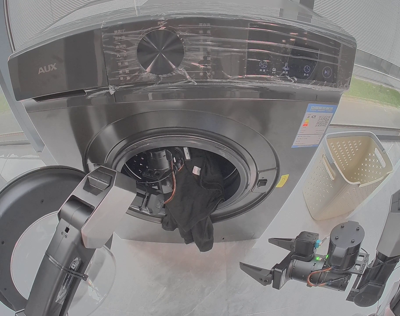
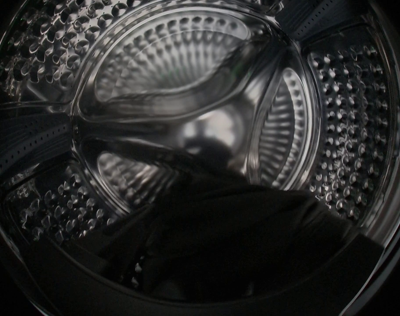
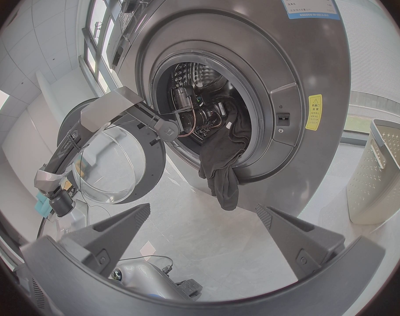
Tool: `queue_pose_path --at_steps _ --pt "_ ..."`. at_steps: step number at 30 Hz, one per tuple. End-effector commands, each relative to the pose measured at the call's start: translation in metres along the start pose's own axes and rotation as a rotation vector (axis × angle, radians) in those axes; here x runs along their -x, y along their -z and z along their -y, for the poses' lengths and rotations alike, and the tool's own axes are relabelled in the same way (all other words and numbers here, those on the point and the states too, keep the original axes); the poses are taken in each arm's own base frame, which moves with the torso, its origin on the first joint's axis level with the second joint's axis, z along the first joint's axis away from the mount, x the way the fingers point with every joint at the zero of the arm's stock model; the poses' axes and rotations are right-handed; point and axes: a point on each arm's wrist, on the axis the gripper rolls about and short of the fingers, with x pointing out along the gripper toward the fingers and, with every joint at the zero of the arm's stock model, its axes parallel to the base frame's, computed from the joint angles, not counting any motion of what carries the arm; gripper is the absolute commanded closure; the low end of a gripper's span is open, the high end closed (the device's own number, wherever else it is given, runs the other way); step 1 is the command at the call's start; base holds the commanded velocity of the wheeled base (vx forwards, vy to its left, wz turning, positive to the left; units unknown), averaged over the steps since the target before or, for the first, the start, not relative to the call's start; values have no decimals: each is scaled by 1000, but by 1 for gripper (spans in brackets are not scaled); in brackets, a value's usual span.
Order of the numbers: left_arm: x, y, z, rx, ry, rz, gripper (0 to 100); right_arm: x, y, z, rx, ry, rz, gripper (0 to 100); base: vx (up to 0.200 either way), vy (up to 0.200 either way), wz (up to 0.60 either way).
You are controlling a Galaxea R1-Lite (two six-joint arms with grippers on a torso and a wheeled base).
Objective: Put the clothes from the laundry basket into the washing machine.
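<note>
Has the left gripper [image 1: 172, 161] inside the washing machine's [image 1: 252, 123] mouth, probably to pull the black garment [image 1: 191, 202] deeper; cannot tell its grip. Shows that garment draped from inside the machine over its lower rim, only half loaded. Holds the right gripper [image 1: 257, 254] low before the machine, spread wide, empty, with the laundry basket [image 1: 349, 172] right of the machine.

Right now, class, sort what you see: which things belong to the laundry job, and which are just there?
Belongs to the job: grey steel front-loading washing machine; black cloth garment hanging from its drum opening; cream perforated plastic laundry basket; round glass door, swung open; open right tool.
Just there: blue-and-white energy label; yellow warning sticker; clear plastic film on the control panel.
</note>
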Motion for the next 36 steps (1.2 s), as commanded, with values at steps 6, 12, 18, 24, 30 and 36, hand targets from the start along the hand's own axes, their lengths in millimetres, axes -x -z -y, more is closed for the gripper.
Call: queue_pose_path --at_steps 6,12,18,24,30,36 --pt "46 -31 16 -53 76 -198 0 0 0 0 1 -2 3 0 0 0 0" --pt "86 -20 24 -101 171 -413 0 -1 -2 0 2 -2 10 0 0 0 0" --pt "96 0 22 -125 184 -476 0 0 -3 0 2 -4 13 0 0 0 0" --pt "95 26 22 -141 186 -504 0 -1 -2 -1 4 -8 9 0 0 0 0" --pt "87 52 21 -147 185 -511 0 -1 -1 -1 2 -7 6 0 0 0 0" --pt "78 65 24 -142 184 -499 0 -1 -1 -1 1 -7 6 0 0 0 0"
